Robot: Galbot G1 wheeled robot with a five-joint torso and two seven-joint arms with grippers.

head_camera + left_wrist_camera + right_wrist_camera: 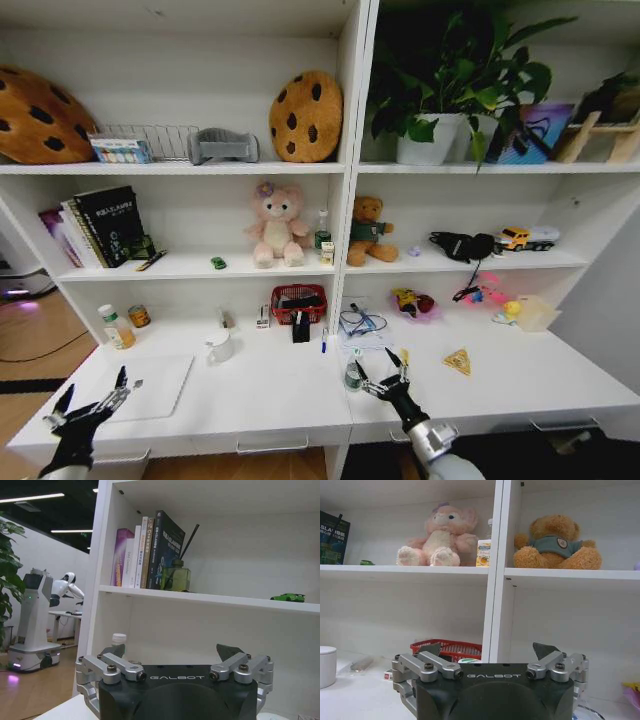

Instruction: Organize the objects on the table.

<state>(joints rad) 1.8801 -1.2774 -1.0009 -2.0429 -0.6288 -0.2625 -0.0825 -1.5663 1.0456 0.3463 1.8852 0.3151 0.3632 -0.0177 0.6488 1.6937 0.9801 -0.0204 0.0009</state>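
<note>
The right gripper [385,372] is held spread, empty, beside a small bottle [353,375] at its nine o'clock. The left gripper [92,397] is spread near the laptop [152,386]. The bottle could be tipped if clipped by a finger.

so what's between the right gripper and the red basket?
Head view: a small green-capped bottle just left of the right gripper, then bare desk and a blue marker short of the red basket.

Bare surface [270,390] lies open between the laptop [150,388] and a small bottle [353,376] standing just beside the right pincer [383,368]; mug [219,346] and red basket [298,302] crowd the back.
</note>
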